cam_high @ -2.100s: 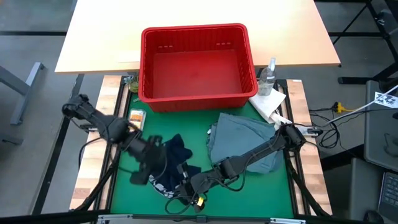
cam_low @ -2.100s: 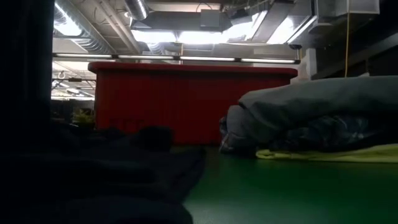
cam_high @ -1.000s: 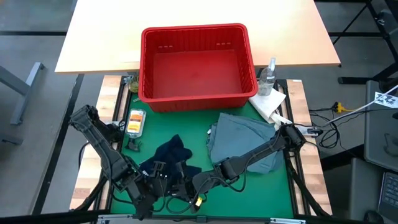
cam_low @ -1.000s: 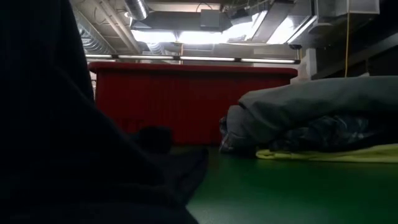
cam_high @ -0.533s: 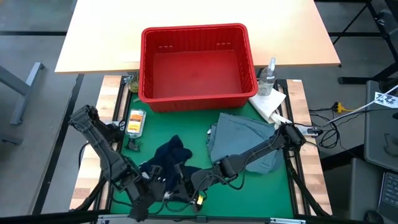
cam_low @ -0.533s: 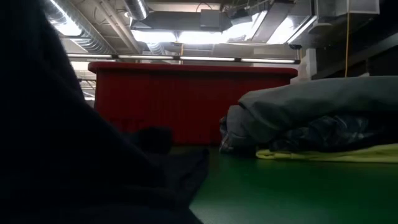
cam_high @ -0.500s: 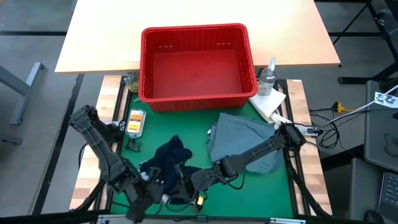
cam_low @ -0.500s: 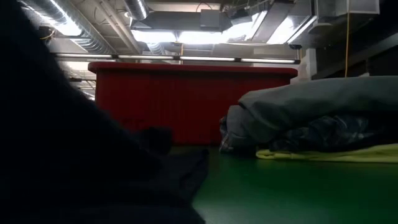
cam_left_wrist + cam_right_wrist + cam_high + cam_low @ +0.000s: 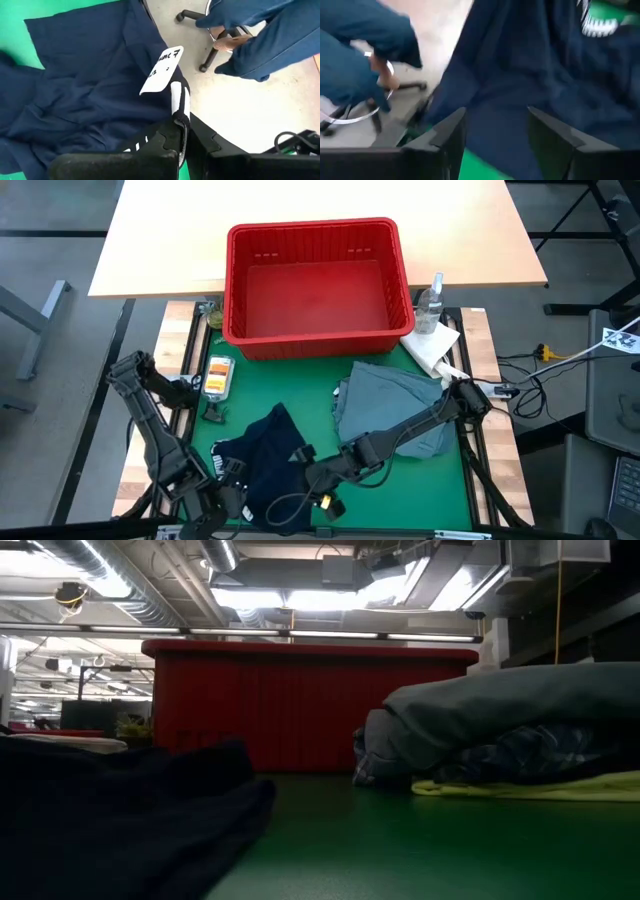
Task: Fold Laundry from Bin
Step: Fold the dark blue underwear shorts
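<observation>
Fingers of the left gripper are pinching the dark navy garment at the mat's near-left edge, while the right gripper is hovering over it, jaws spread, holding nothing. Grey-blue garment is lying before the bin.

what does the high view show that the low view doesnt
Only the high view shows both arms: the left hand shut on the dark navy garment's near edge, the right hand open over it. It also shows the bin's bare inside, a spray bottle and a white paper towel.

Only the low view shows the plaid shirt and yellow garment under the grey-blue garment, plus the ceiling lights.

Both show the bin, green mat, navy garment and grey-blue garment.
</observation>
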Robot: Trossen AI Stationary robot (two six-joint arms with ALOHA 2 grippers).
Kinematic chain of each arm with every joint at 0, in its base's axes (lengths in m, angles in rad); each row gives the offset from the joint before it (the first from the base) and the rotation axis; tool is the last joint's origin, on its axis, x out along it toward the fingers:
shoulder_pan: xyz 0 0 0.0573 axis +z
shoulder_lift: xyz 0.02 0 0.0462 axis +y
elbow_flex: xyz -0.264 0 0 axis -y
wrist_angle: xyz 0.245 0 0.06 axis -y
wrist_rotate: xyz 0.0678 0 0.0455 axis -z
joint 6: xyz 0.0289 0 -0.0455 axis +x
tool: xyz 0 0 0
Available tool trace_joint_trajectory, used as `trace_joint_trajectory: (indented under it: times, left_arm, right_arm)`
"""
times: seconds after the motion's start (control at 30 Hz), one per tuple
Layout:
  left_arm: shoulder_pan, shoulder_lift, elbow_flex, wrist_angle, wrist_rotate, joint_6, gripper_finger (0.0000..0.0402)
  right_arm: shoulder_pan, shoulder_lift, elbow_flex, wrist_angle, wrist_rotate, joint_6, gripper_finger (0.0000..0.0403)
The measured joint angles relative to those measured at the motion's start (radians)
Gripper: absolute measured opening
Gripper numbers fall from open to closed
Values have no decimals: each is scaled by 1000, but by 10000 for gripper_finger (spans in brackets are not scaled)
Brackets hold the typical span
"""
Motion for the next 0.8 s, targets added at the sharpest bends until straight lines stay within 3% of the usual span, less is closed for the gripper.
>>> trace_joint_trajectory:
  times: [0.23,0.37,0.8]
  left_arm:
    - [-13,0,0,1,-37,-45,6]
    - [-12,0,0,1,-41,-48,6]
    - [-12,0,0,4,-82,-58,7]
  right_arm:
    - [0,5,0,-129,23,10,202]
    - [-7,46,0,-106,54,10,202]
    - [-79,218,-1,-85,1,6,202]
